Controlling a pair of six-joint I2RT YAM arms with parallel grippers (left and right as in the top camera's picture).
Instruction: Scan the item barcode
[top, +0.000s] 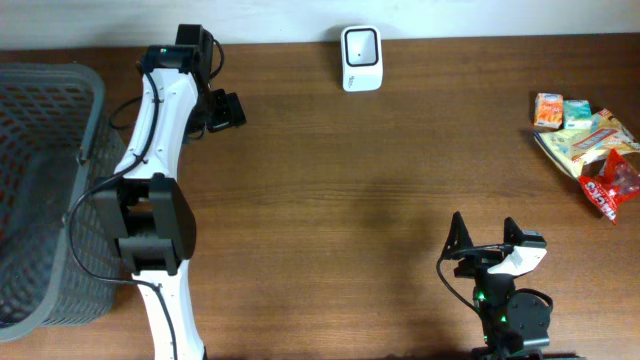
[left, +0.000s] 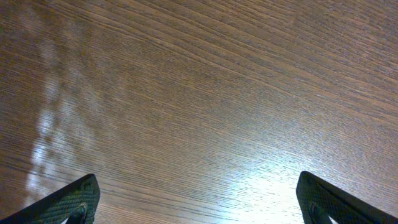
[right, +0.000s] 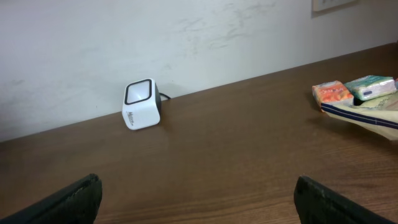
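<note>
Brown wood-grain counter (top: 380, 200) carries everything you need to look at. The white barcode scanner (top: 360, 58) stands at the middle of the far edge, against the pale wall. From the right wrist camera you see its dark window facing out over the counter, with a cable at its back.

The items lie in a small heap at the right edge, toward the far right corner, well apart from the scanner and from both arms. An orange packet (top: 548, 110) and a green packet (top: 577, 113) sit side by side at the far end of the heap. A pale yellow pouch (top: 585, 140) lies just beside them, and a red packet (top: 612, 185) lies at the near end, touching the pouch. You cannot read a barcode on any of them.

Your right fingers (right: 68, 202) stand wide apart and hold nothing. That arm sits at the near edge on the right side, its camera looking across the counter to the scanner and the heap.

Your left fingers (left: 68, 202) are also spread wide and empty, above bare wood. The left arm reaches from the near edge up toward the far left corner.

A grey mesh basket (top: 90, 130) sits at the left edge, beside the left arm.
</note>
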